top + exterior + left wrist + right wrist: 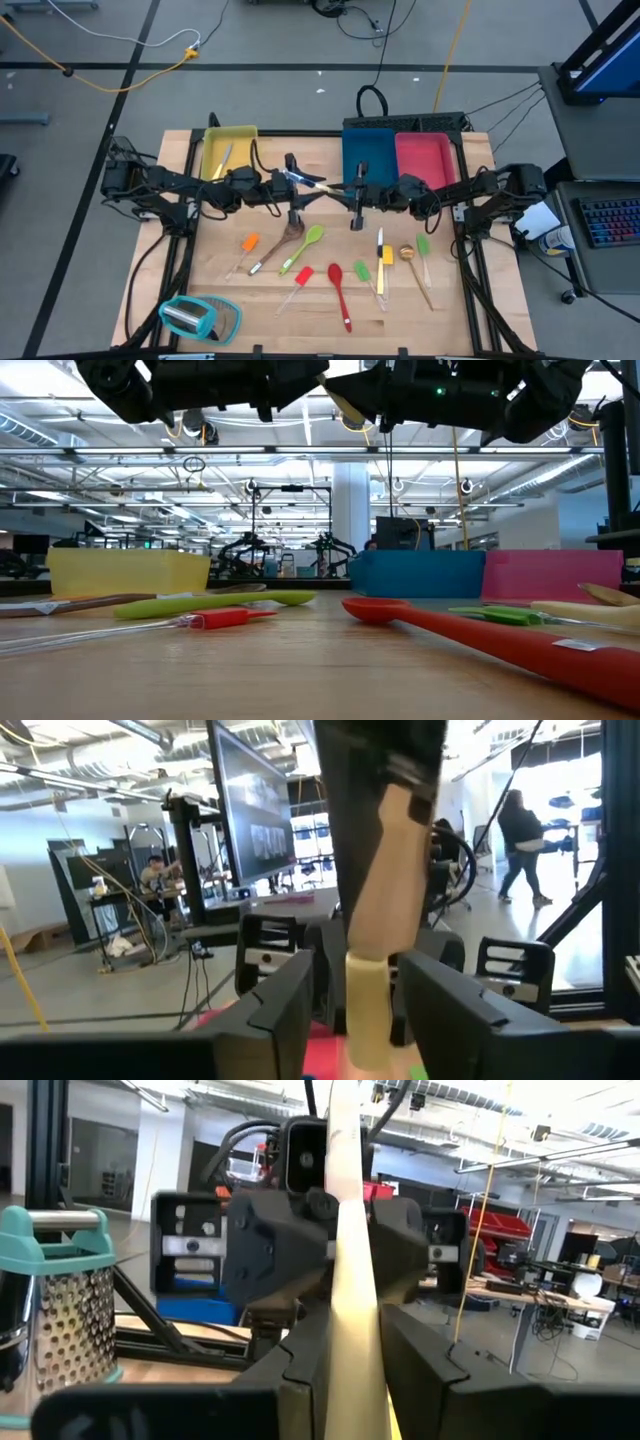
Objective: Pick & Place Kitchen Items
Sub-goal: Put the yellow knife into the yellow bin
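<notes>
A pale cream-and-wood utensil (316, 184) hangs above the table's middle between my two grippers. My left gripper (298, 182) comes from the table's left and is closing on it. My right gripper (352, 190) comes from the right and is shut on it. The utensil also shows at the top of the low view (345, 405). On the table in front of the grippers lie an orange spatula (248, 243), a brown wooden spoon (285, 240), a green spoon (308, 240), a red spoon (338, 285) and several more utensils. My left gripper is closing on the utensil's pale cream part (365, 1010) between its two fingers, level from the table's left. The utensil runs on past the fingers toward the other gripper, lifted clear of the table. My right gripper pinches the cream utensil (355, 1330) between its two fingers, level from the table's right. The utensil runs on forward to the left gripper, which stands right behind it, and is clear of the table.
A yellow tray (228, 135), a blue tray (368, 160) and a pink tray (425, 158) stand along the far edge; the yellow one holds a utensil. A teal-and-clear grater (200, 318) lies at the near left. People show in the room beyond.
</notes>
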Action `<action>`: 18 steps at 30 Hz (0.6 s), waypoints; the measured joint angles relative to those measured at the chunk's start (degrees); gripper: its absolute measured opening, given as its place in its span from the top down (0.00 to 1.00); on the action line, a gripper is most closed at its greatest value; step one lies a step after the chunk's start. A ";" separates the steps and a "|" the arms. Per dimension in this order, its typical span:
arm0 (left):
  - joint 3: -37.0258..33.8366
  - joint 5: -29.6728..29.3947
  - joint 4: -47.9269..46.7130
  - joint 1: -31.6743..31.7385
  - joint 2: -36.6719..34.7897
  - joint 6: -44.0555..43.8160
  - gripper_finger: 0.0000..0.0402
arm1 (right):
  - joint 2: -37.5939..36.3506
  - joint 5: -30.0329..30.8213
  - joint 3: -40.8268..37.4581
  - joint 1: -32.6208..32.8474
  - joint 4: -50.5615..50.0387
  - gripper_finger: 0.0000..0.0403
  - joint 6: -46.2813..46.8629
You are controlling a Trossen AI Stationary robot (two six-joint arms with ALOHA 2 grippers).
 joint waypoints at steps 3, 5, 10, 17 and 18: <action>0.00 0.00 -0.03 0.00 0.00 0.00 0.68 | -0.02 0.00 0.00 0.00 0.10 0.84 0.00; 0.00 0.06 -0.01 0.00 0.00 0.00 0.72 | -0.02 0.02 -0.02 0.00 0.07 0.84 -0.02; 0.00 0.38 -0.05 0.00 0.00 -0.07 0.84 | -0.02 0.07 -0.02 0.00 0.11 0.83 -1.13; 0.00 0.36 -0.12 0.00 0.00 -1.04 0.87 | -0.02 0.09 -0.04 -0.11 0.09 0.81 -1.23; 0.00 0.34 -0.15 0.00 0.00 -1.22 0.87 | -0.02 0.11 -0.07 -0.11 0.08 0.81 -1.11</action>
